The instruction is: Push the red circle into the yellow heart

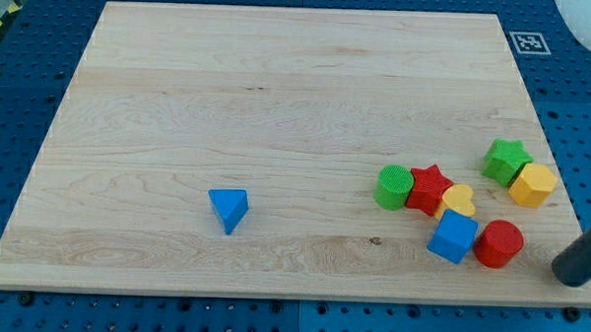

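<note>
Pushing the red circle (pixel 498 243) up and toward the view's left is your job now, and the geometry is tight, so line up before you move. Your tool has nothing to open or close; my tip (pixel 571 273) is a bare rod end holding nothing, standing near the board's right edge, to the view's right of the red circle and slightly lower, apart from it.

The red circle sits touching the blue cube (pixel 454 236) on its left. The yellow heart (pixel 459 200) lies just above that cube, pressed against the red star (pixel 429 188), with the green cylinder (pixel 394 186) beyond.

A straight push to the view's left would likely shove the blue cube along instead. You do better bringing my tip round to the circle's lower right side, then driving diagonally upward so the circle slides past the cube's top corner into the heart. Keep the stroke slow and centred, since a round block rolls off line easily. Stay clear of the green star (pixel 506 160) and yellow hexagon (pixel 532 184) above.
</note>
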